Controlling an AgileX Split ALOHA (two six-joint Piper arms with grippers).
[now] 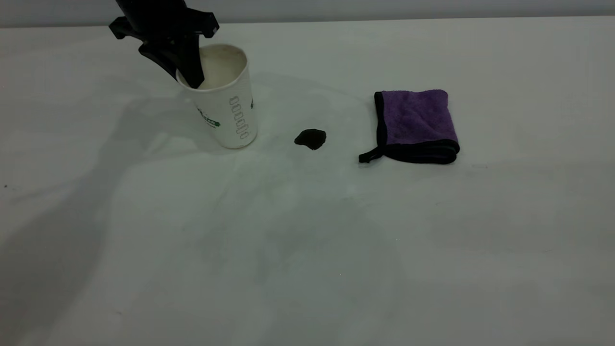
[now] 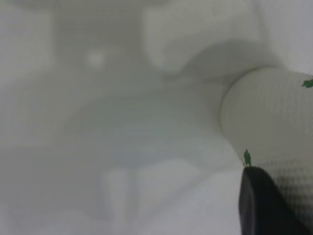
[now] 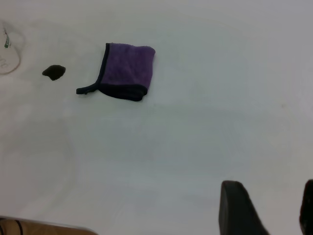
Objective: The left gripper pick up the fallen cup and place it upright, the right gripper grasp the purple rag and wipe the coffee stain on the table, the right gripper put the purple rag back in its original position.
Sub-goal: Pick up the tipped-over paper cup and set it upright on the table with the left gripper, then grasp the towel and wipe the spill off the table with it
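The white ribbed cup (image 1: 230,110) with green print stands on its base on the table (image 1: 307,250), leaning slightly, mouth up. My left gripper (image 1: 180,67) is opening at its rim, one black finger inside the mouth and the other outside the wall. In the left wrist view one finger (image 2: 259,205) lies against the cup (image 2: 274,112). The dark coffee stain (image 1: 311,138) sits just right of the cup. Further right lies the folded purple rag (image 1: 417,124), untouched. My right gripper (image 3: 269,205) hangs open and empty, well away from the rag (image 3: 126,71) and the stain (image 3: 54,72).
The rag's black loop (image 1: 370,156) points toward the stain. The table's far edge (image 1: 384,20) runs behind the cup. A tiny dark speck (image 1: 5,186) lies at the far left. A wooden edge (image 3: 44,229) shows beyond the table in the right wrist view.
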